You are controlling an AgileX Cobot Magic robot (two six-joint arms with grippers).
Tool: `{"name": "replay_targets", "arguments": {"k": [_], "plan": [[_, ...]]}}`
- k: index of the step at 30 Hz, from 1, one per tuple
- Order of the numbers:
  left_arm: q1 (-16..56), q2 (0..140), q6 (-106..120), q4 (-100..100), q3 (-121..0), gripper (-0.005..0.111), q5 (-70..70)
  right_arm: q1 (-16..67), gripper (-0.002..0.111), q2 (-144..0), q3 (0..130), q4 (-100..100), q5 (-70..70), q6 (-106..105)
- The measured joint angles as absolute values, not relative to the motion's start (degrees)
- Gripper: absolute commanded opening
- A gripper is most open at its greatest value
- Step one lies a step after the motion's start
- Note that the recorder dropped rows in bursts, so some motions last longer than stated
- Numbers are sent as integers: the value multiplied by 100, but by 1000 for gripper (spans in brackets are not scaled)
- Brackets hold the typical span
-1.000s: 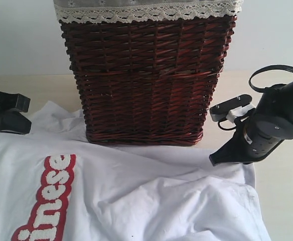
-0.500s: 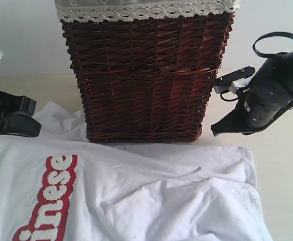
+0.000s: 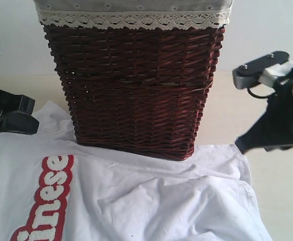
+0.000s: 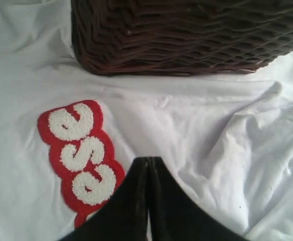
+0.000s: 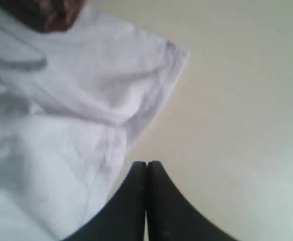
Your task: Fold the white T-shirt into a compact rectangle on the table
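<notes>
At 12 o'clock on the table (image 3: 227, 110) the wicker basket (image 3: 131, 90) sits on the far edge of the white T-shirt (image 3: 151, 201), likely pinning it, so it lies rumpled toward 6; left gripper (image 4: 147, 161) at 9 and right gripper (image 5: 146, 165) at 3 hover fully closed, empty.

We log the white T-shirt (image 3: 151, 196) as soft matt cloth, creased. Its letters (image 4: 80, 150) are fuzzy pile on a red patch. The wicker basket (image 3: 136, 95) is ribbed woven cane with a slight sheen, its liner (image 3: 131, 7) matt lace-edged cloth. The table (image 3: 282, 201) looks smooth and matt.
</notes>
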State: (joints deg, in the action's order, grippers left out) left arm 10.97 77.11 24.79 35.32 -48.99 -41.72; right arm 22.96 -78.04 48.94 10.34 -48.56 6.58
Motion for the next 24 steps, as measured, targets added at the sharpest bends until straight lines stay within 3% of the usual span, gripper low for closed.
{"name": "replay_targets", "arguments": {"k": [4, 7, 11, 16, 20, 24], "plan": [[1105, 7711, 2555, 3627, -4887, 0, -4151, 2306, 0, -7251, 4511, 623, -5447, 437], [1328, 7724, 3062, 4267, -4788, 0, -4140, 2306, 0, -6655, 4307, -1001, -5588, -660], [2414, 8018, 4535, 5248, -4752, 0, -3684, 2327, 0, -6018, 4244, -1706, -5612, -1244], [3641, 8583, 5205, 5369, -4752, 0, -1965, 2327, 0, -5873, 4244, -1825, -5612, -1280], [4745, 9139, 5341, 5369, -4752, 0, 559, 2327, 0, -5864, 4224, -1825, -5561, -1292], [5144, 9893, 5351, 5369, -4988, 0, 1905, 2327, 0, -5864, 4224, -1825, -5524, -1292]]}}
